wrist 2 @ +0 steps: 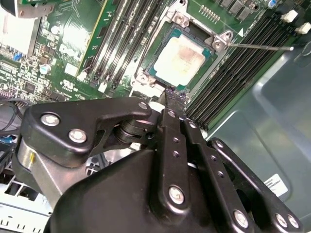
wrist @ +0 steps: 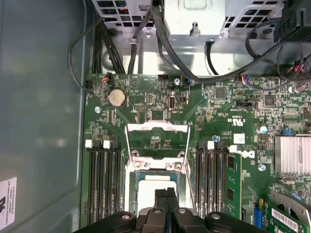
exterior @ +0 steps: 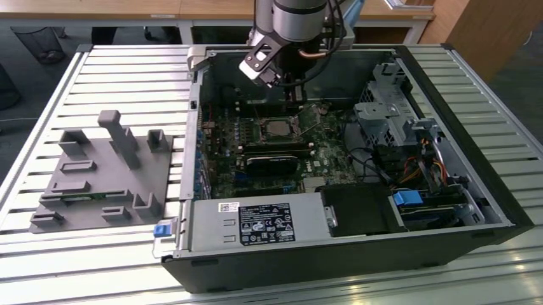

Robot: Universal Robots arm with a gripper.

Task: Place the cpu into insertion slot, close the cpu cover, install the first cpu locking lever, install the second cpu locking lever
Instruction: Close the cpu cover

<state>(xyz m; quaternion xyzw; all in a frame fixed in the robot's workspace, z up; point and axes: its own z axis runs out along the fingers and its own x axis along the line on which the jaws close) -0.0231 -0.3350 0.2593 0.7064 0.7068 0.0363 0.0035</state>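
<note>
Slatted metal table [exterior: 119, 70] carries an open PC case [exterior: 339, 267] lying on its side, with a grey plastic fixture [exterior: 93, 184] close beside it, toward the exterior view's left. The arm [exterior: 297, 19] reaches down into the case over the green board [wrist: 214, 111]. A silver power supply box [exterior: 254, 222] sits along the case's near wall. Long black memory slots [wrist: 104, 184] flank the socket on both sides. Gripper [wrist 2: 175, 95] has its fingers pressed together with nothing visible between them, and the tips hover above the insertion slot [wrist 2: 221, 41], clear of the rim. The cpu cover [wrist: 158, 127] is swung open, off the slot on the side away from the gripper, and the bare board shows through its window. The cpu [wrist 2: 182, 58] is seated flat in the insertion slot, metal face up, uncovered; in the first wrist view the fingertips overlap its near edge. A thin lever rod [wrist 2: 257, 47] juts from one slot corner out over the memory slots, unlatched. In the exterior view the cpu sits mid-board, just below the gripper
</note>
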